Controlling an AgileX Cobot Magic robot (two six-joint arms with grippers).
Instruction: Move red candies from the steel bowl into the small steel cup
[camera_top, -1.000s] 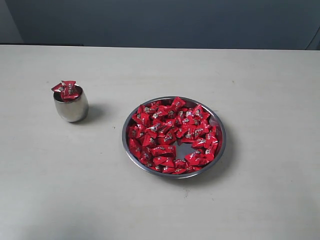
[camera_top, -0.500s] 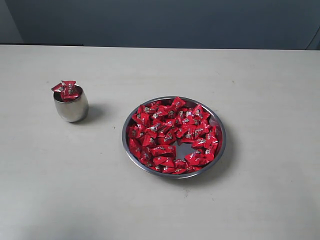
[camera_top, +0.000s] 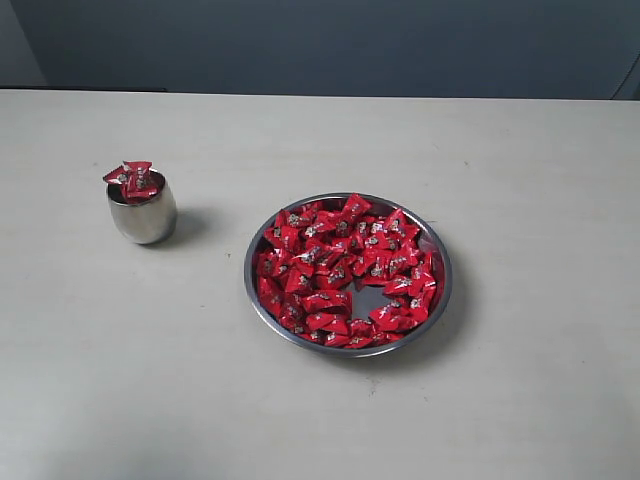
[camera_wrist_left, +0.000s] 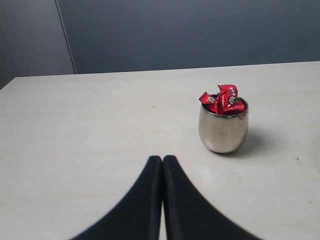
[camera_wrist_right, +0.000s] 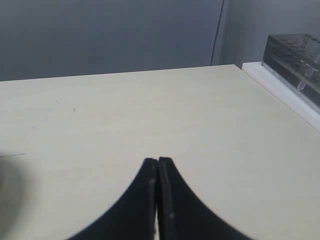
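The cup (camera_top: 142, 212) is heaped with candies (camera_top: 130, 178), the bowl (camera_top: 368, 300) holds many more, and the left claw (camera_wrist_left: 162, 162) and right claw (camera_wrist_right: 158, 162) sit pressed together, empty.

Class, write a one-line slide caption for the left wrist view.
Shut left gripper faces a small steel cup topped with red candies.

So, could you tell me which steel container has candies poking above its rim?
The small steel cup; the wide steel bowl keeps its red candies below its rim.
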